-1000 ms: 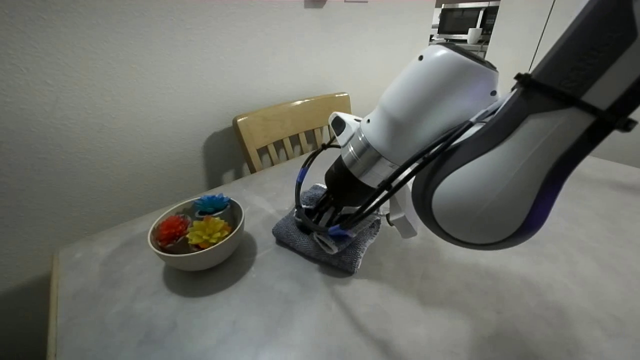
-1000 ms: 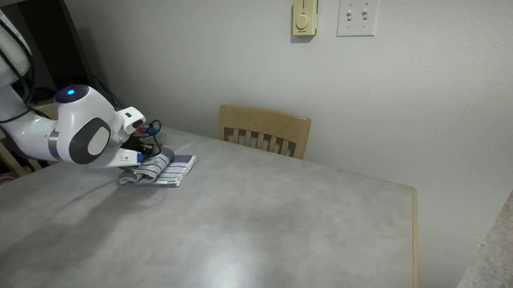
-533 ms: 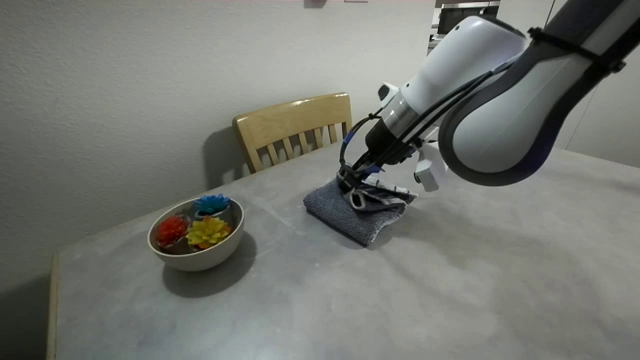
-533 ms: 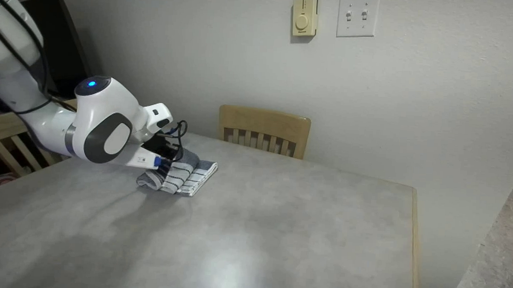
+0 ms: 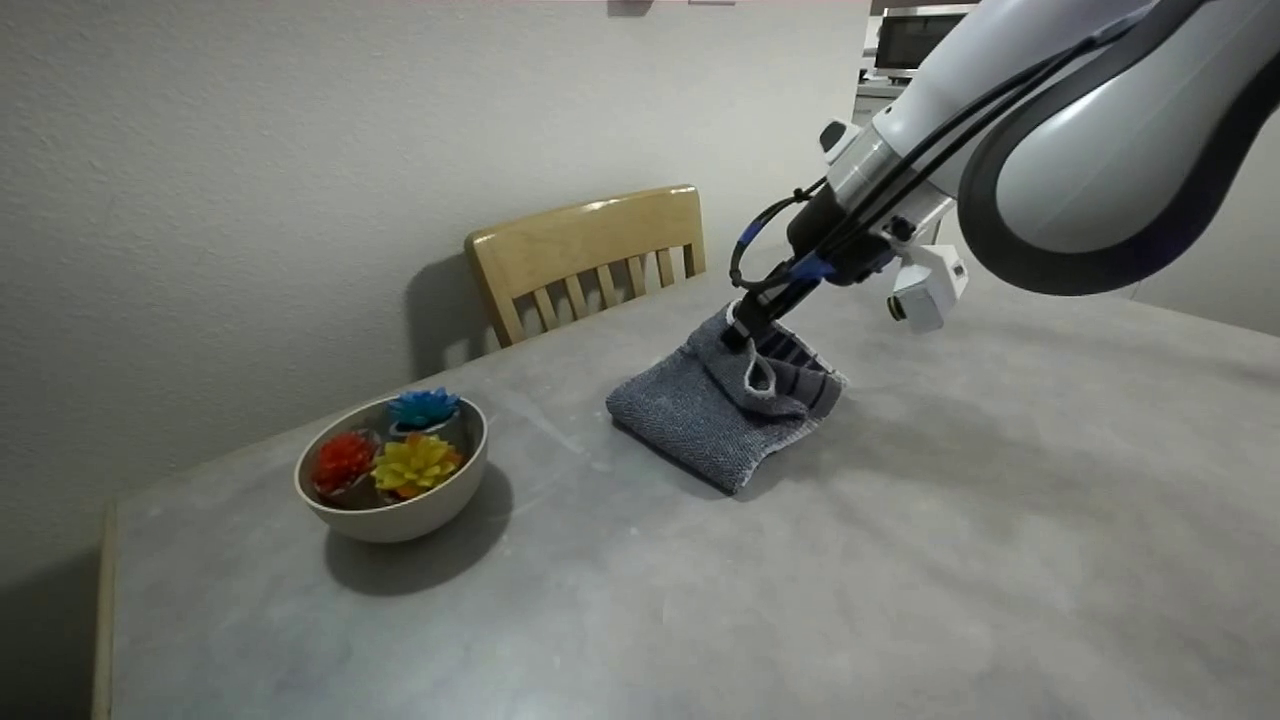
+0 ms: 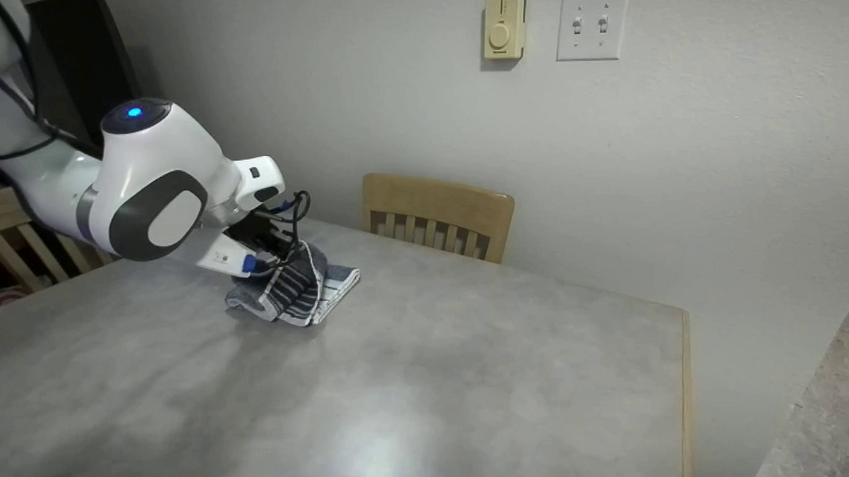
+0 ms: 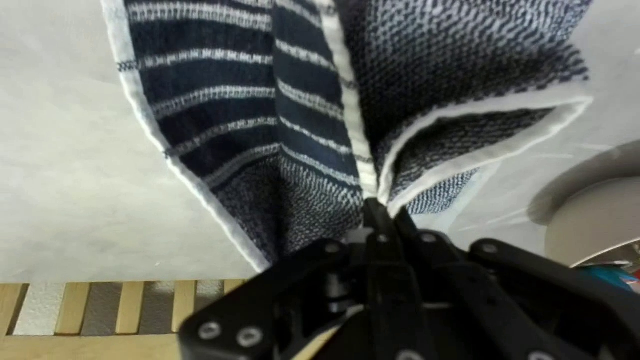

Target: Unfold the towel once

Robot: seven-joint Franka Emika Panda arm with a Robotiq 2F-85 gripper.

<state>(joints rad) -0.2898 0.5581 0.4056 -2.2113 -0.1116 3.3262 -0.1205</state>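
The towel [image 5: 685, 410] lies partly folded on the table in both exterior views. Its outside is blue-grey; dark and white stripes show on its raised inner side [image 6: 299, 290]. My gripper [image 5: 738, 335] is shut on the towel's white-bordered edge and holds that part lifted above the rest. In the wrist view the towel [image 7: 420, 55] fans out from the fingertips, with several white borders pinched together in the gripper [image 7: 387, 207]. A loop of the edge hangs open beside the fingers. The lower layers rest on the table. In an exterior view the fingertips are hidden behind cables and cloth.
A bowl [image 5: 440, 505] with red, yellow and blue artificial plants stands on the grey table [image 5: 600, 620] beside the towel. It shows partly in the wrist view [image 7: 585, 220]. A wooden chair [image 5: 590, 240] stands at the table edge by the wall.
The towel has slid along the table, away from the bowl. My gripper has moved the same way and risen, and the pinched edge has come up, showing the striped side.
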